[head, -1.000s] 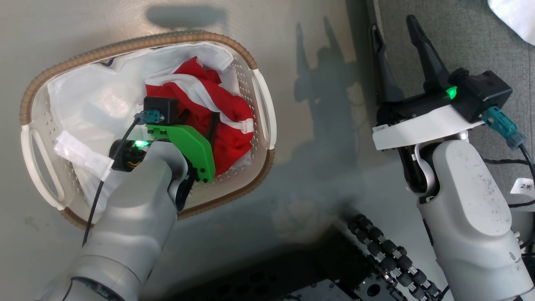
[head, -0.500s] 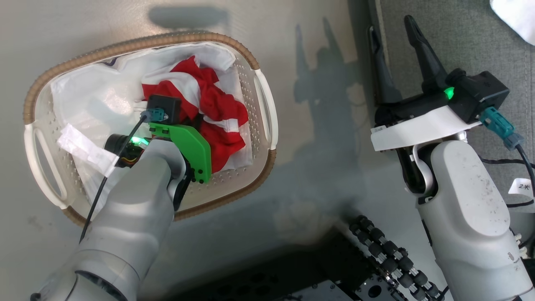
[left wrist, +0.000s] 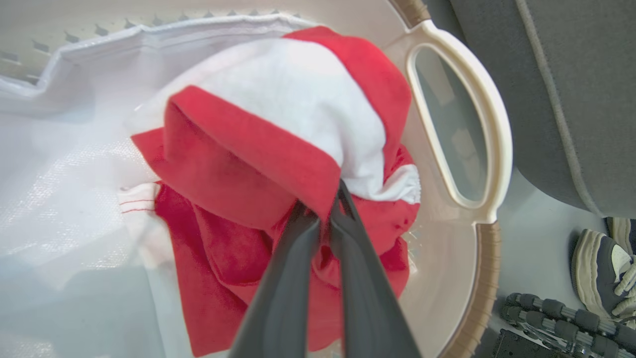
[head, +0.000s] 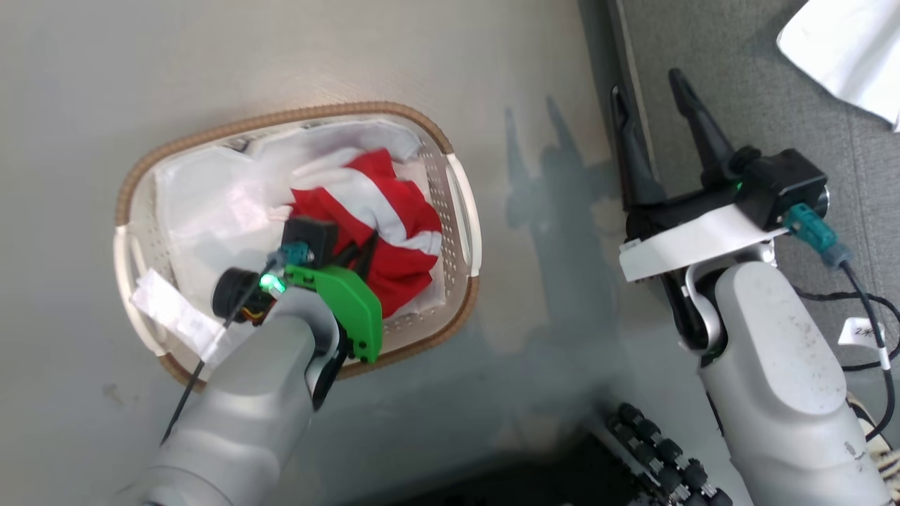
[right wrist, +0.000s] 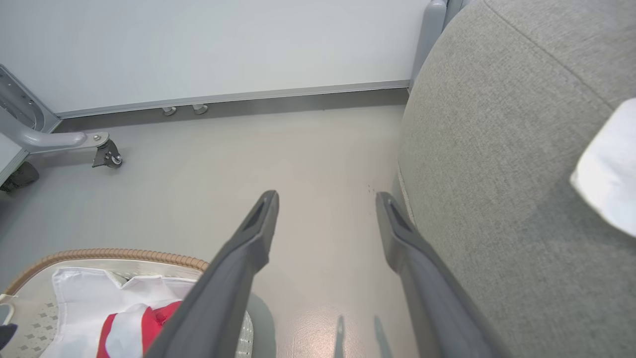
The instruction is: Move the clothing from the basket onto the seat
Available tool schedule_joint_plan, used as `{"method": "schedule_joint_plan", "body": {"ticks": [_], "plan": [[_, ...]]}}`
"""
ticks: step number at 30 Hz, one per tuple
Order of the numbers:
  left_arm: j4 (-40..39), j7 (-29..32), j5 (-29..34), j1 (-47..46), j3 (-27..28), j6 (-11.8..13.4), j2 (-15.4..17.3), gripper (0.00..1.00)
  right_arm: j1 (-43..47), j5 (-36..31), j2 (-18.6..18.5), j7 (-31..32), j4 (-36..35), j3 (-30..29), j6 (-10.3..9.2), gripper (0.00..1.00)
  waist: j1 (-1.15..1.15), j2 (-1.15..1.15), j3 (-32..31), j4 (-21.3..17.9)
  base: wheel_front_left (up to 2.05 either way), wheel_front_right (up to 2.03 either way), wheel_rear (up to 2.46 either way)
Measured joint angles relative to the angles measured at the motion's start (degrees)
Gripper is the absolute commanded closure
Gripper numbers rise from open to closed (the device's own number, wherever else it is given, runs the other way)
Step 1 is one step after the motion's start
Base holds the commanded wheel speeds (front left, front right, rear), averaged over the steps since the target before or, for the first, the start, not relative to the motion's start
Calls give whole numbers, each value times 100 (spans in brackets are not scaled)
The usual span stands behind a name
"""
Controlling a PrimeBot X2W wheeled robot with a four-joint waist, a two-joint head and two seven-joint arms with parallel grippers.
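The clothing (left wrist: 233,149) was seen bunched in the end of the basket (left wrist: 499,149) nearer the seat (right wrist: 497,149), lying on the white liner sheet (left wrist: 59,149), and the basket itself was stood on the floor (head: 211,56) close beside that seat. The left end effector (left wrist: 323,199) was closed almost fully on a fold of the red fabric, where a red edge met a white panel (only a thin pinch of cloth was caught between the fingers, with the rest of the bundle loose beneath). The right end effector (right wrist: 326,198) was held wide apart and empty, above the floor beside the seat's rounded edge. The step in hand was judged to be the lift out of the basket. It would be done well if the fold were raised straight up and slowly, so that so slight a grip was not pulled loose by the weight of the trailing fabric. The swing toward the seat would best be begun only once the lowest cloth was clear of the woven rim and the handle. The liner sheet should be watched, lest it be dragged up with the garment, and the open right arm, placed between basket and seat, should be kept out of the path
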Motion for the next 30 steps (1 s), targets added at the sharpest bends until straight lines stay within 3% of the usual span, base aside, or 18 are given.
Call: {"method": "schedule_joint_plan", "body": {"ticks": [4,10,30], "plan": [[-205,-43,-99,225,-44,0,96,100,187,-108,3,0,89,37,0,0,0,0,-331,99,0,0,0],[-742,-69,98,467,471,0,241,100,454,-154,2,0,241,23,0,0,0,0,-841,241,0,0,0],[-2594,-77,1919,2094,2379,0,275,100,1307,-249,2,0,554,74,0,0,0,0,-2578,576,0,0,0]]}}
